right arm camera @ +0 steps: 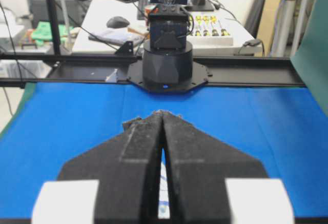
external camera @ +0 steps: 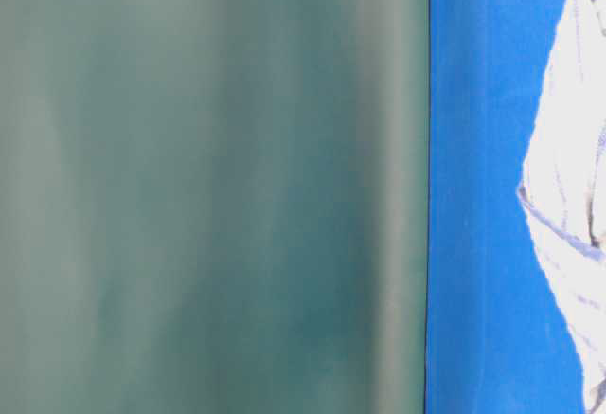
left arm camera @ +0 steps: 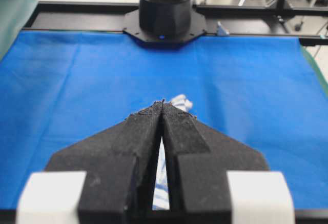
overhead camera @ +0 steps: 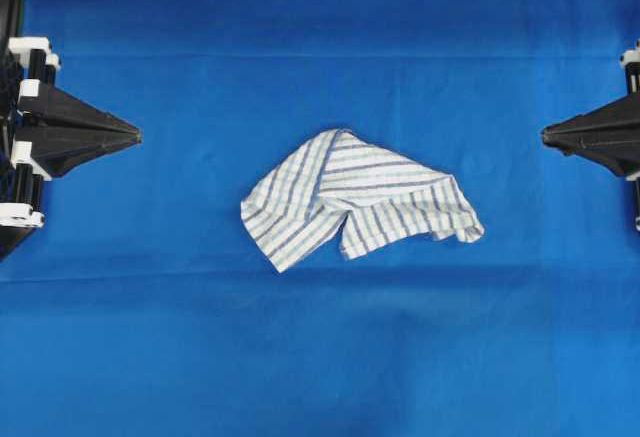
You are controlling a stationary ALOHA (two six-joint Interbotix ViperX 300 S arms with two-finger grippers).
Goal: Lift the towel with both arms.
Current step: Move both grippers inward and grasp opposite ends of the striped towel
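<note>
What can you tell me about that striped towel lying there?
The towel is thin white cloth checked with blue-grey and pale green stripes. It lies crumpled and partly folded over itself, roughly triangular, near the middle of the blue tablecloth, which is all that touches it. Neither gripper reaches it.

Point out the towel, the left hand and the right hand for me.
towel (overhead camera: 362, 197): overhead view, middle of the crumpled striped cloth.
left hand (overhead camera: 134, 137): overhead view, tip of the closed black fingers.
right hand (overhead camera: 546, 135): overhead view, tip of the closed black fingers.
</note>
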